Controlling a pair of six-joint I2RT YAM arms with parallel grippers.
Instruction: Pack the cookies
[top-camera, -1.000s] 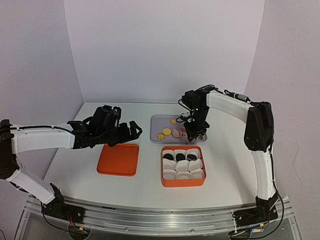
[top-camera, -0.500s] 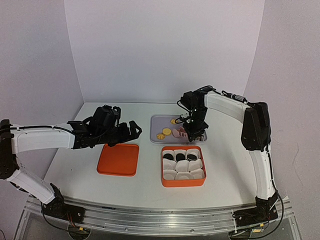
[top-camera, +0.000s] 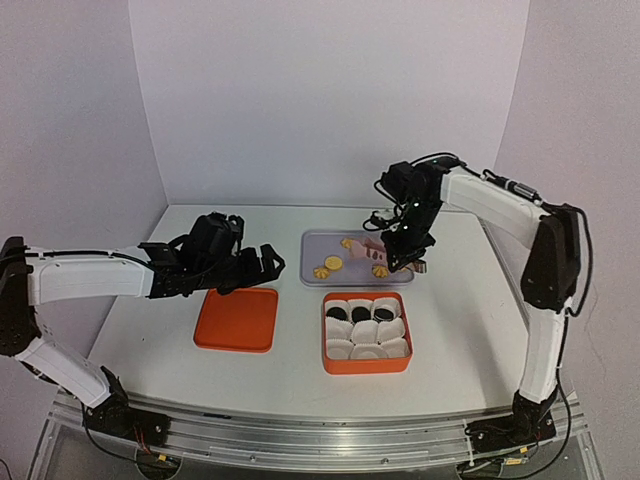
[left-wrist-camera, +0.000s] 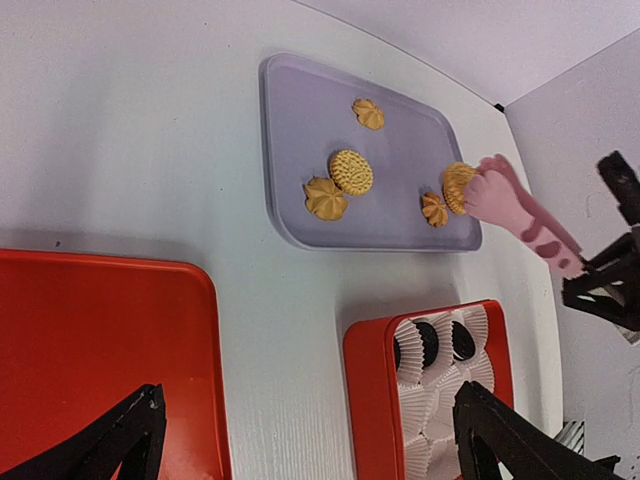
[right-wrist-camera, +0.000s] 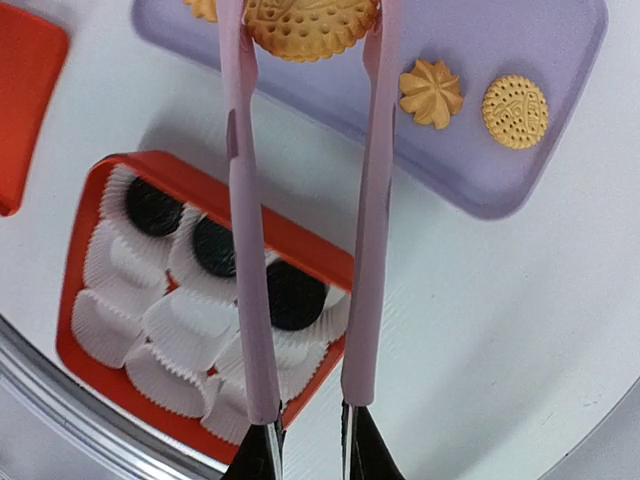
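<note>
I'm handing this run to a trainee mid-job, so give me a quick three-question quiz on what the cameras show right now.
1. Multiple choice: what do the pink tongs, clamped in the right gripper, grip at their tips? A a paper cup; B a round golden cookie; C nothing.
2. True or false: the left gripper is open and holds nothing.
3. Fill in: the orange box already holds ___ black cookies.

Key: 1 B; 2 true; 3 three.
</note>
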